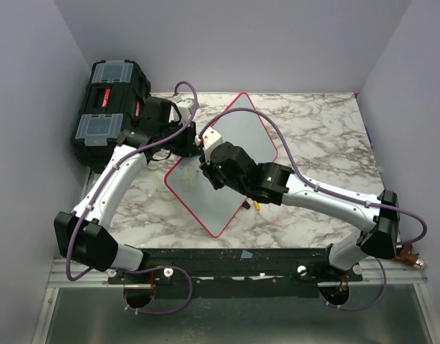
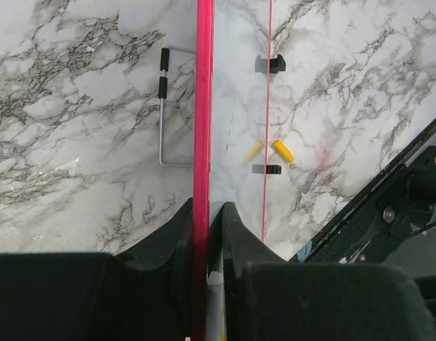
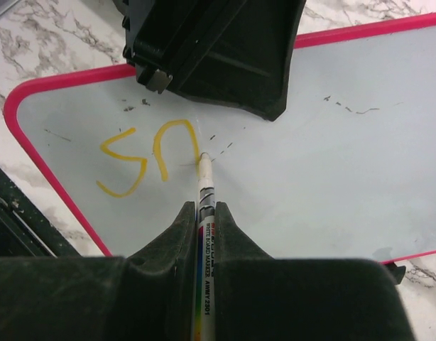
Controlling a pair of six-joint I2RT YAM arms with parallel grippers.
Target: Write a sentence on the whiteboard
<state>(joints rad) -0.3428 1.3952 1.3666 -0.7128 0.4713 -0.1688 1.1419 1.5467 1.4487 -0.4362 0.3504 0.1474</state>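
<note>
On the marble worktop [image 1: 327, 129] I count one whiteboard [image 1: 245, 125], one black toolbox [image 1: 109, 107] at the far left, one marker and two hands. The whiteboard sits mid-worktop, turned like a diamond, its long axis running from far right toward near left. It is tipped up. My left hand [image 2: 207, 210] is clamped on its pink frame, a finger on each side of the edge. My right hand [image 3: 205, 213] is closed around the marker [image 3: 203, 177], which points away from the wrist, its tip touching the white surface. The sentence [image 3: 143, 160] amounts to two yellow letters near a rounded corner. From above, both arms cover the board's middle. The left wrist camera sees the board almost edge-on.
</note>
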